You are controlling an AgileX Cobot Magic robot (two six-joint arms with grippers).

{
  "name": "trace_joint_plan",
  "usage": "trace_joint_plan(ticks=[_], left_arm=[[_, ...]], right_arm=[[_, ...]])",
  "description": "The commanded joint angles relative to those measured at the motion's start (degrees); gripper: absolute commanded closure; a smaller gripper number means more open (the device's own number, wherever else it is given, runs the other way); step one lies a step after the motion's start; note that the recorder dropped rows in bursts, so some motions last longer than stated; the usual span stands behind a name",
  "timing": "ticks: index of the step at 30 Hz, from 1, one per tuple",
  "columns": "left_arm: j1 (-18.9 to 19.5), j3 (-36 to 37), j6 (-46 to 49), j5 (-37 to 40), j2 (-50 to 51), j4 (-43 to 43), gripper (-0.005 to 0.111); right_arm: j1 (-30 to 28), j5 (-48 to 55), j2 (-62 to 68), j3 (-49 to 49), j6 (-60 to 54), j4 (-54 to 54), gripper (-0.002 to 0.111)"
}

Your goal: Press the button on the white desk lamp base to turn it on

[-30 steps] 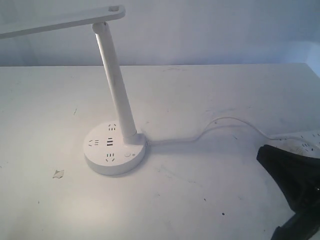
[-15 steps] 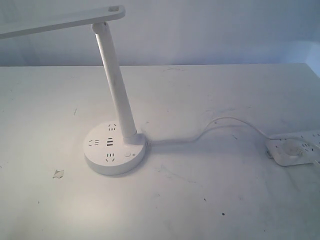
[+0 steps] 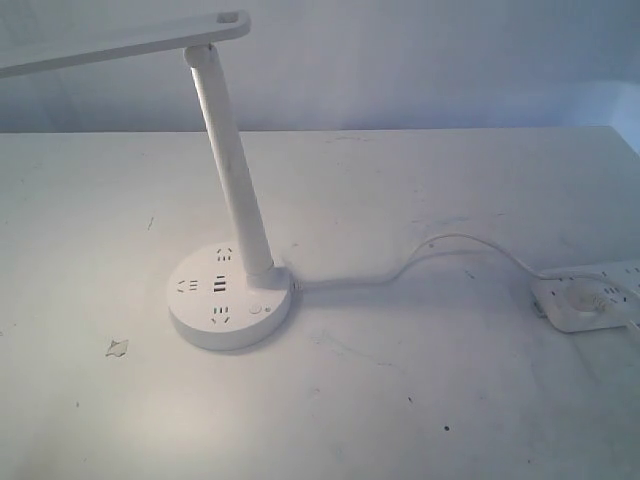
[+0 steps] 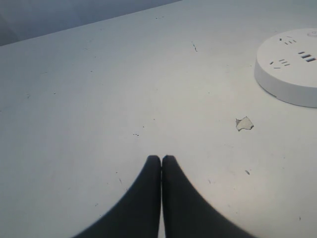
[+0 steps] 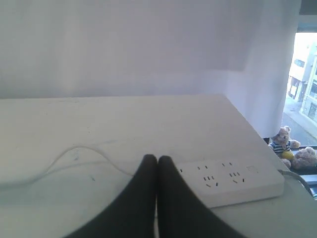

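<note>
The white desk lamp base (image 3: 230, 300) sits left of the table's middle, and its slanted stem (image 3: 233, 165) rises to the lamp head (image 3: 110, 45). The button (image 3: 255, 309) lies on the base's near right side, beside the socket slots. No gripper shows in the exterior view. My left gripper (image 4: 161, 157) is shut and empty over bare table, well away from the lamp base (image 4: 292, 69). Held shut and empty, my right gripper (image 5: 157, 158) hangs just in front of the power strip; the lamp is out of that view.
A white cable (image 3: 400, 268) runs from the base to a rectangular power strip (image 3: 590, 298) at the right edge, also in the right wrist view as the power strip (image 5: 233, 181). A small paper scrap (image 3: 117, 347) lies left of the base.
One second ago my right gripper covered the power strip at the lower right of the exterior view. It has since withdrawn out of that view. The lamp has not moved.
</note>
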Motion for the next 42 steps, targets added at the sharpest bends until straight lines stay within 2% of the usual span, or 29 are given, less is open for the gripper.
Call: trace_joint_plan(ticks=[1,8,14,24,42], left_arm=[[0.20,0.19,-0.07,-0.30,-0.27,-0.34,0.107],[0.20,0.19,-0.07,-0.30,-0.27,-0.34,0.107],[0.20,0.19,-0.07,-0.30,-0.27,-0.34,0.107],[0.20,0.19,-0.07,-0.30,-0.27,-0.34,0.107],[0.20,0.19,-0.07,-0.30,-0.27,-0.34,0.107]], right_arm=[[-0.30,0.83,-0.65,0.27,-2.60,-0.20,0.108],[-0.30,4.08,-0.65,0.27,4.94,0.39,0.108],[-0.30,8.35,-0.65,0.27,5.17,-1.05,0.108],[-0.30,10.89,-0.65,0.27,23.46,-15.97,0.108],[-0.30,10.60,-0.65,0.27,21.76,-20.75,0.108]])
